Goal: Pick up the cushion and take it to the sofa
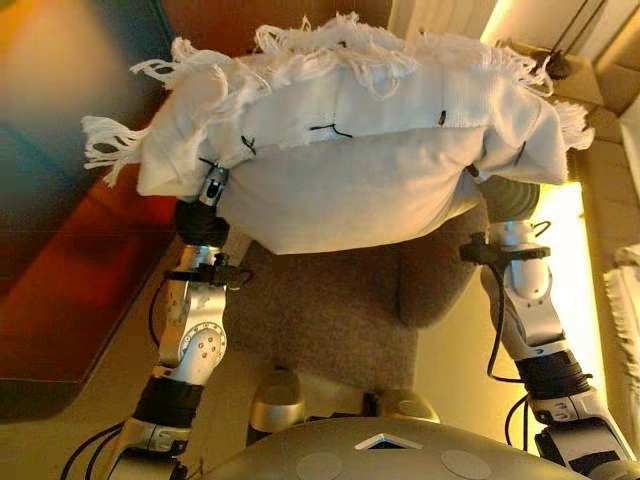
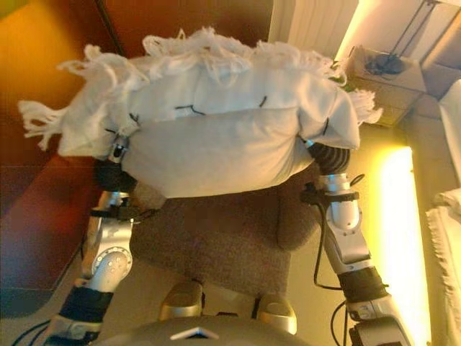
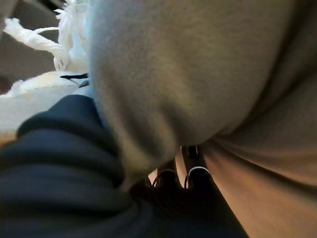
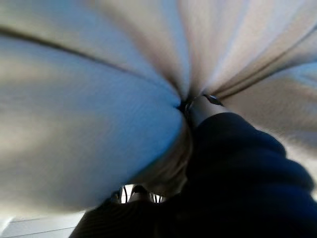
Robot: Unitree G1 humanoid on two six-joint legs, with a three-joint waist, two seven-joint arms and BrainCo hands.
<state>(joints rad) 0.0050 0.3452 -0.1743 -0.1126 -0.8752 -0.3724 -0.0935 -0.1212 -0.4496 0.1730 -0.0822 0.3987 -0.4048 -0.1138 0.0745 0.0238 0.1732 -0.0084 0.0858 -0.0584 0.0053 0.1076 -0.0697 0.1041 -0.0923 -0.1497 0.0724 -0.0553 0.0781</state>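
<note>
A white cushion with a fringed edge and black stitches is held up in front of me, between both hands, off any surface. My left hand grips its left end, thumb on the near face and dark cover pressed against the cloth. My right hand grips the right end. In the right wrist view a finger digs into the cloth where the cushion's folds meet. Most of both hands' fingers are hidden under the cushion. Part of a sofa can be made out at the right edge.
Below the cushion lies a grey-brown textured rug or seat. A red-brown surface runs along the left. White fringed cloth shows at the right edge. Boxes with a black lamp base stand at the far right.
</note>
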